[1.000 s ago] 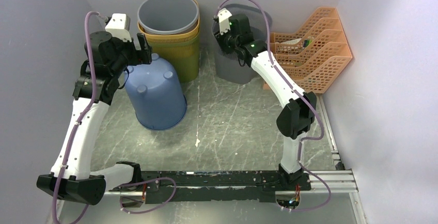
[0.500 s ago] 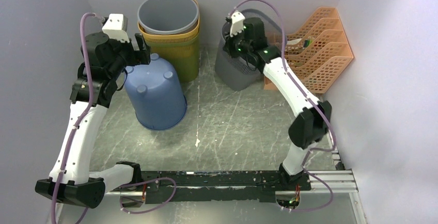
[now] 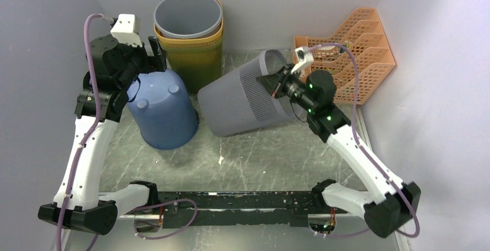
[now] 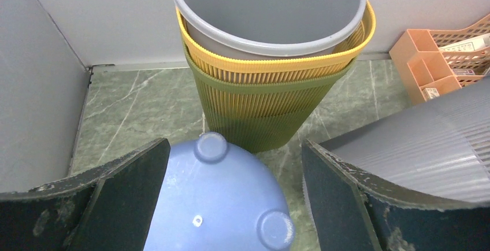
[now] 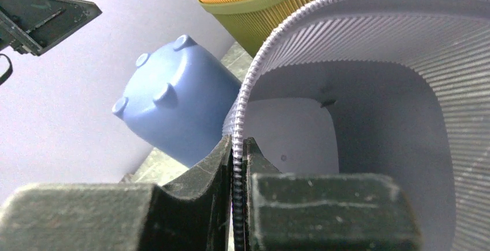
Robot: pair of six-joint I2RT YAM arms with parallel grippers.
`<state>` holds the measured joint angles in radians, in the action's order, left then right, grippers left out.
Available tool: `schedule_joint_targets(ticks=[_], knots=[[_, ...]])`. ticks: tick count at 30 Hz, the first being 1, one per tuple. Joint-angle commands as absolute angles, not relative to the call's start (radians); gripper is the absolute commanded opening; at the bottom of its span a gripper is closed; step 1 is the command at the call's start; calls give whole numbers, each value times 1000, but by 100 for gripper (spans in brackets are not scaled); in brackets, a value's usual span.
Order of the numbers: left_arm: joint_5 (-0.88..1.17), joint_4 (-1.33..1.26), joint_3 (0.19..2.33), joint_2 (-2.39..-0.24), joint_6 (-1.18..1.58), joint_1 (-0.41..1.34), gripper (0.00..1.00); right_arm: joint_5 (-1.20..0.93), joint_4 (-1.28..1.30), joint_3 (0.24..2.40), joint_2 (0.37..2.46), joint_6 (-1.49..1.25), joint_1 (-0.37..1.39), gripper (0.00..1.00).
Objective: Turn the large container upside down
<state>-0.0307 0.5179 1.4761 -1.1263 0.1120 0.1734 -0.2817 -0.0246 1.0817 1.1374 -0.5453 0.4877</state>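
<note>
1. The right gripper (image 5: 236,147) pinches the rim of the grey ribbed container (image 3: 245,98); it lies tilted over mid-table, mouth toward that gripper.
2. The left gripper (image 4: 234,147) hangs wide apart over the upturned blue bin (image 3: 163,109).

The large container (image 3: 248,98) looks like matt grey plastic, finely ribbed outside and, near the rim, within, while the blue bin (image 3: 163,112) to its left is smooth plastic with a soft sheen (its moulded feet too). In the far stack the grey bin (image 3: 188,14) is smooth and the yellow bin (image 3: 190,41) and olive bin (image 3: 202,69) are close-ribbed plastic. The orange rack (image 3: 358,60) at far right is perforated plastic, the bench (image 3: 260,152) is a matt grey-green stone-look surface with pale veins, and the fingers (image 4: 346,205) of the left hand (image 4: 234,147) are black, dull and scuffed.
</note>
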Motion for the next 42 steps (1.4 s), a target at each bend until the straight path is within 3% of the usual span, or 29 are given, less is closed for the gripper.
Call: schedule_joint_targets(ticks=[1,5,13,23,29,34,42], knots=[[-34,520,1520,-1098,109,179,95,-178,-154,939,972,-700,488,0],[-31,528,1524,-1094,109,179,95,-189,-164,843,895,-749,488,0],[-26,549,1538,-1083,108,179,95,-245,-458,586,845,-956,513,0],[-23,559,1549,-1099,98,179,96,-140,-430,345,720,-1019,508,0],[-25,558,1566,-1119,95,179,95,-126,-581,142,656,-1139,432,0],[-38,567,1580,-1132,80,179,95,-208,-876,-38,798,-1284,308,0],[-71,569,1567,-1139,54,179,96,-502,-1344,-122,1208,-1362,13,0]])
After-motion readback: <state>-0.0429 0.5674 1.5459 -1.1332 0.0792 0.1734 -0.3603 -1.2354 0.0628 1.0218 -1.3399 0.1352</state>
